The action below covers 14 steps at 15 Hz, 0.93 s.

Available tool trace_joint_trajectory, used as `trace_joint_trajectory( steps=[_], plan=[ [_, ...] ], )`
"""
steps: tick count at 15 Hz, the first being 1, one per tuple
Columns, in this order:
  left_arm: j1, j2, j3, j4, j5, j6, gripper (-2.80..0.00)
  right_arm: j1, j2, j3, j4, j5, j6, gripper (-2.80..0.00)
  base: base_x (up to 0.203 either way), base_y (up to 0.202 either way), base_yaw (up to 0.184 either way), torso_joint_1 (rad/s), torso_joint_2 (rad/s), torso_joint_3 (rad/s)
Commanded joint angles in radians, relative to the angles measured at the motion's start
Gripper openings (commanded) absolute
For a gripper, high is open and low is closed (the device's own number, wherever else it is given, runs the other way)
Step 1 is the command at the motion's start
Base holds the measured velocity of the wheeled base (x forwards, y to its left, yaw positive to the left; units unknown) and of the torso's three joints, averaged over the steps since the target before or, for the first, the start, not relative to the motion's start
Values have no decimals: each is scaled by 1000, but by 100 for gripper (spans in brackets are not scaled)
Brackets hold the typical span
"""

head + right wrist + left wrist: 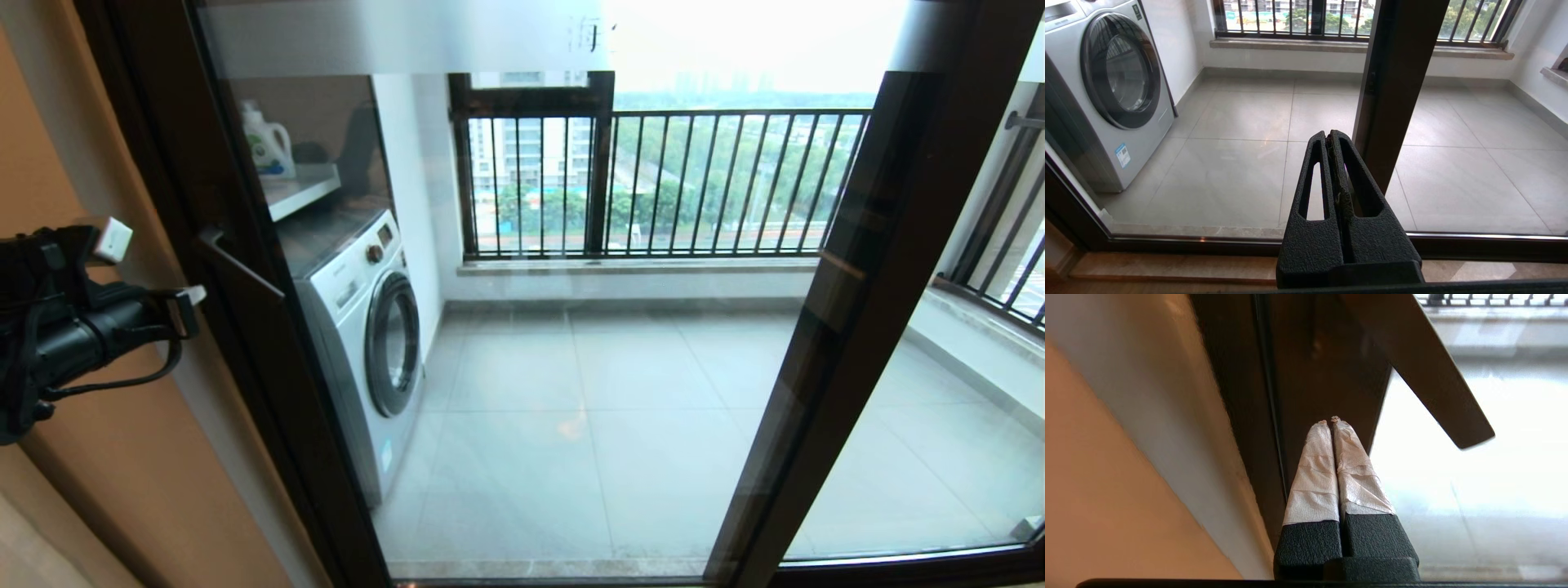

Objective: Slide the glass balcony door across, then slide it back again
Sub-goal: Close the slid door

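Observation:
The glass balcony door point(571, 392) fills the head view, with a frosted top strip point(392, 37) bearing characters. Its dark left stile point(245, 343) stands against the jamb by the wall and carries a black bar handle point(241, 263). My left gripper point(189, 304) is at handle height just left of the stile. In the left wrist view the left gripper point(1329, 421) is shut, its white-taped fingers point(1314, 473) pointing at the dark stile point(1323, 367) beside the handle point(1425, 371). I cannot tell whether the tips touch the stile. My right gripper point(1329, 134) is shut on nothing, low before the glass.
Behind the glass are a white washing machine point(367, 327), a detergent bottle point(265, 143) on a shelf, and a black railing point(694, 180). A second dark upright point(857, 327) crosses the right side. The tan wall point(98, 474) is at my left, and the floor track point(1167, 241) lies below.

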Motion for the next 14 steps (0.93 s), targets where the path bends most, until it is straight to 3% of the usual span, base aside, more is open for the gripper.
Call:
trace_joint_trajectory(
  steps=[1, 8, 14],
  plan=[
    [-4, 12, 16, -7, -4, 8, -280, 0, -2, 3, 0, 1, -1, -280, 0, 0, 0, 0, 0, 0],
    [-87, 76, -20, -30, 13, 10, -280, 0, -2, 3, 0, 1, -1, -280, 0, 0, 0, 0, 0, 0],
    [-87, 56, -38, -22, 28, 16, -280, 0, -2, 3, 0, 1, -1, -280, 0, 0, 0, 0, 0, 0]
  ],
)
